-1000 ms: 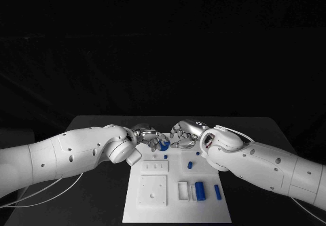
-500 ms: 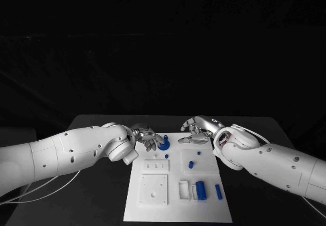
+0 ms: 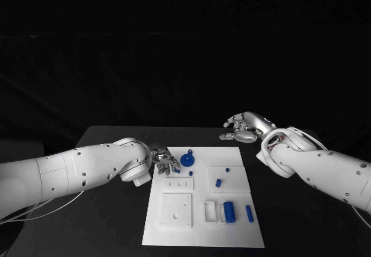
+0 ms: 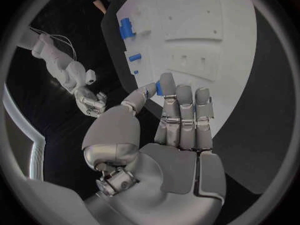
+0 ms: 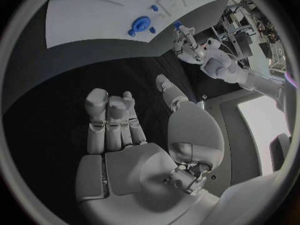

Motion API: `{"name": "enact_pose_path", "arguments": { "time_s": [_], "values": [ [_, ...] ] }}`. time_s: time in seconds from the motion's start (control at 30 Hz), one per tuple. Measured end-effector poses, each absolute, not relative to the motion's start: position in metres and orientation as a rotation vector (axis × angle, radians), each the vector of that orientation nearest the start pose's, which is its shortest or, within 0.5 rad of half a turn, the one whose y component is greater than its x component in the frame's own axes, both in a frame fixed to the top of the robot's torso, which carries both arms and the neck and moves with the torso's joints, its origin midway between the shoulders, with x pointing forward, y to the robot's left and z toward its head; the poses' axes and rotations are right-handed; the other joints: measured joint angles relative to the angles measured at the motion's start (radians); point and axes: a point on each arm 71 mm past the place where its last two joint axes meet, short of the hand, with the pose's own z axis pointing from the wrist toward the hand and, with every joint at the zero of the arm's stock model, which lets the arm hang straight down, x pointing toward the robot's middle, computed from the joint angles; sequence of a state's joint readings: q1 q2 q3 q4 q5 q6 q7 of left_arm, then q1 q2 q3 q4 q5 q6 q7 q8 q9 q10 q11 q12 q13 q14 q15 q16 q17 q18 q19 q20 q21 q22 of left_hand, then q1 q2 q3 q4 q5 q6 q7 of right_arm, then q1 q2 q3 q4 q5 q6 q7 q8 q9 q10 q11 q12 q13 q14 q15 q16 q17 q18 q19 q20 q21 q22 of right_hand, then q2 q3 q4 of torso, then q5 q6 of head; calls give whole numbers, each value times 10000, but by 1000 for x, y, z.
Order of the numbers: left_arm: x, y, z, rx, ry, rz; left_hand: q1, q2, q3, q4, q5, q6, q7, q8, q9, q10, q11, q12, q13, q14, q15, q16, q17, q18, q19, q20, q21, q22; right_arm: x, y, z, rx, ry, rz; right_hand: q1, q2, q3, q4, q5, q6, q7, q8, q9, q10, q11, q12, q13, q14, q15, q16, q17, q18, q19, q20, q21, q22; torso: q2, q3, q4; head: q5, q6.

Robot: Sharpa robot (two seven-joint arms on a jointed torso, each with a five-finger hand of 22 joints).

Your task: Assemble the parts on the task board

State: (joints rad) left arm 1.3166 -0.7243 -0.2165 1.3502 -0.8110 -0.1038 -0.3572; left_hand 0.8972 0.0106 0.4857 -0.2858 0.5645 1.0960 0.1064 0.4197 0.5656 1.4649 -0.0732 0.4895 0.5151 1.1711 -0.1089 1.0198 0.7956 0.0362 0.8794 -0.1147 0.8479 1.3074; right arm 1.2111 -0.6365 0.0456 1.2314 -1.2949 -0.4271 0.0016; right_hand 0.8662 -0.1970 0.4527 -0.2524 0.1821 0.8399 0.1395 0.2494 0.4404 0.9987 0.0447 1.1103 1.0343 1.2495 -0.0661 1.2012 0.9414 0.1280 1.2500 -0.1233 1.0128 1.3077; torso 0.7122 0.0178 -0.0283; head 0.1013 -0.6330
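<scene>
Head view, with both wrist views: the white task board (image 3: pixel 202 225) lies lengthwise on the black counter (image 3: pixel 116 134), running from your body toward the far edge. The relation that governs your coming move is at the board's far left corner. There your left hand (image 3: pixel 164 163) sits at the board's left margin, and the round blue part with a short side stub (image 3: pixel 188 159) lies just beside its fingertips, toward the board's centre line. A very small blue part (image 3: pixel 190 172) sits just nearer your body than the round one. In the left wrist view the left fingers (image 4: pixel 185 116) are extended side by side over the board, and a bit of blue (image 4: pixel 159 88) shows between the thumb tip and the nearest finger; you cannot tell whether that is a pinched part or one lying behind the fingers. Your right hand (image 3: pixel 246 128) is raised beyond the board's far right corner, well apart from every part, its fingers loosely spread and grasping nothing, as the right wrist view confirms (image 5: pixel 134 135). The left hand is therefore clearly the nearer. The remaining parts, a short blue peg (image 3: pixel 217 182), a thick blue cylinder (image 3: pixel 229 212) and a slim blue pin (image 3: pixel 249 213), lie toward the board's right side, the last two with long axes parallel to the board's length.
</scene>
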Motion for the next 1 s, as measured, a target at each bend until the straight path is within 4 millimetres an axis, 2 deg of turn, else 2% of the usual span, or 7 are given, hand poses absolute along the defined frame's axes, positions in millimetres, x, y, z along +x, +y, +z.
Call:
{"name": "enact_pose_path", "arguments": {
  "time_s": [0.17, 0.4, 0.47, 0.57, 0.67, 0.97, 1.0],
  "values": [
    [508, 210, -235, -4189, 21991, -5290, -170, 173, -35, 1, -41, 8, -104, 75, 0, 75, -76, 1678, 1020, 152, -311, 1083, 437, 3, 341, -102, 845, -1, 551, -186, -156, 683, 14758, 7316, 0, 0, 0, 0, 0, -6, 5, 0, 9, 0, 0, 0, -30, 0, 0, -29, -11, -2, -34, 34, -24, -1, 5, 4, 10, 38, -74],
    [508, 207, -238, -3845, 22035, -4951, -140, 146, 11, -31, 58, -28, -195, -286, 488, -26, -53, 4331, 3109, 115, -418, 2324, 833, 33, 985, -301, 2176, -1, 551, -186, -156, 773, 14745, 7369, 1, -1, 0, 0, 0, -8, 6, 0, 8, 0, 0, 0, -34, 0, 0, -29, -10, -3, -35, 35, -24, -1, 21, -1, 5, 94, -158],
    [508, 204, -238, -3748, 22020, -4919, -140, 146, 14, -28, 173, -12, -179, -331, 729, -94, -58, 4556, 3328, 101, -433, 2466, 837, 182, 1001, -318, 2372, -1, 551, -186, -156, 786, 14745, 7379, 1, -1, 0, 0, 0, -8, 6, 0, 8, 0, 0, 0, -43, 0, 0, -29, -11, -2, -35, 36, -24, -1, 22, -1, -2, 109, -186],
    [508, 201, -238, -3616, 21997, -4876, -121, 127, 132, 64, 214, -8, -175, -342, 743, -96, -59, 4732, 3471, 101, -433, 2590, 837, 180, 1055, -371, 2559, -1, 551, -186, -156, 804, 14748, 7387, 2, -2, -26, -27, 0, -9, 6, 0, 8, 0, -1, 0, -46, 0, 0, -29, -11, -2, -35, 36, -24, -2, 23, -2, -2, 121, -210],
    [508, 200, -240, -3511, 21999, -4809, -11, 16, 546, 281, -451, -8, -175, -413, 744, -98, -61, 4820, 3547, 101, -433, 2727, 797, 270, 1110, -355, 2726, -2, 551, -186, -156, 815, 14750, 7393, 31, 49, -27, -27, 0, -9, 6, 0, 7, 0, 0, 0, -55, 0, 0, -28, -10, -2, -35, 36, -24, -2, 27, -8, -2, 128, -251],
    [504, 195, -250, -3178, 22087, -4620, -297, -25, 941, 331, -506, -8, -175, -453, 953, -106, -69, 4903, 3564, 101, -433, 2813, 754, 318, 1130, -374, 2827, 6, 552, -186, -156, 845, 14760, 7393, 1, 79, -26, -27, 0, -38, 3, 0, 6, -1, -1, 0, -61, 0, 0, -28, -10, -2, -35, 37, -25, -2, 30, -12, -2, 127, -346],
    [504, 195, -251, -3130, 22084, -4606, -346, -31, 1017, 349, -504, -8, -175, -464, 1252, -106, -69, 4903, 3564, 102, -433, 2813, 748, 318, 1130, -374, 2827, 5, 552, -186, -156, 848, 14762, 7392, 1, 79, -26, -27, 0, -39, 3, 0, 6, -1, -1, 0, -61, 0, 0, -28, -10, -2, -35, 38, -24, -2, 31, -13, -2, 123, -364]
  ]
}}
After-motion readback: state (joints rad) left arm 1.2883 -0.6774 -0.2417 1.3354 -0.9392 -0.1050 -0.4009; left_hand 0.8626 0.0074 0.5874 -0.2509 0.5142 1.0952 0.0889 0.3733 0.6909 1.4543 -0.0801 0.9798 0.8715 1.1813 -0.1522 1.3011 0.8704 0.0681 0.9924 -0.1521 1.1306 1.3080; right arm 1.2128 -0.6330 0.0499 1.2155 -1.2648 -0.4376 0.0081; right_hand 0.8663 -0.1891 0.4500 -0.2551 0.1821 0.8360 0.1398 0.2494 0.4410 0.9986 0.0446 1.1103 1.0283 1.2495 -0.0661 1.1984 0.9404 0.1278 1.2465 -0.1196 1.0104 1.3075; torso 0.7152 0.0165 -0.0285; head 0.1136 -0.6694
